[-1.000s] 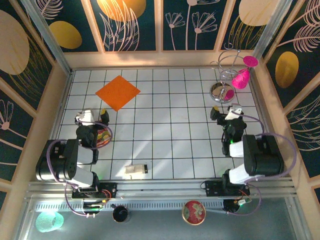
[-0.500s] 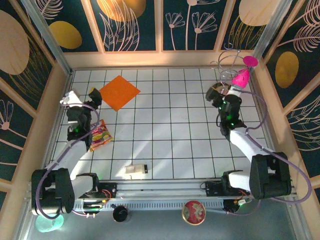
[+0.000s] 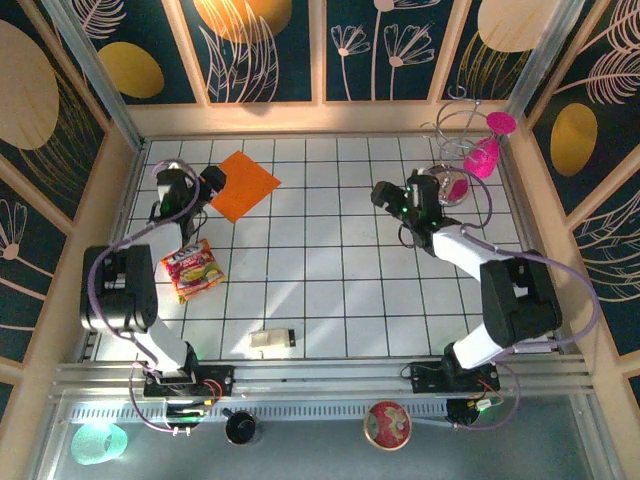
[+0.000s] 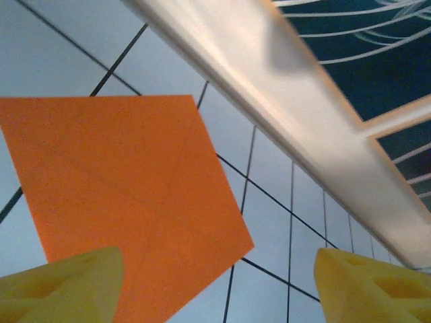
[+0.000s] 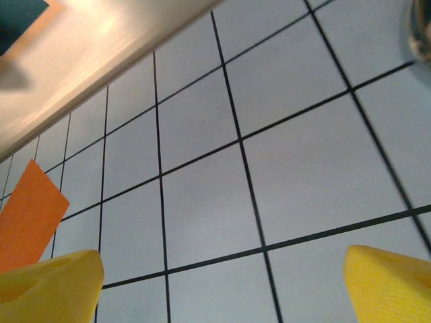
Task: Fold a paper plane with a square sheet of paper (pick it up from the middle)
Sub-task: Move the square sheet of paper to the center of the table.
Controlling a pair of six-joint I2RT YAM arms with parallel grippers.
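Note:
The square sheet of paper (image 3: 242, 185), bright orange, lies flat on the white tiles at the back left, turned like a diamond. In the left wrist view the tile joints show faintly through the sheet (image 4: 128, 195). My left gripper (image 3: 207, 186) hovers at the sheet's left corner, open, with its yellow fingers (image 4: 64, 286) wide apart. One finger is over the paper and nothing is held. My right gripper (image 3: 384, 195) is open above bare tiles at the back centre-right. In its wrist view a corner of the sheet (image 5: 27, 219) shows far left. The paper plane is out of view.
A crinkled multicoloured wrapper (image 3: 193, 270) lies left of centre. A small beige block (image 3: 272, 340) sits near the front edge. A wire stand (image 3: 455, 125) with a pink cup (image 3: 482, 157) stands at the back right. The back wall's pale rim (image 4: 283, 101) runs close behind the sheet.
Both arms have stretched out from their folded pose. The left gripper moved up to the sheet's left corner. The right gripper swung left from the wire stand toward the back middle.

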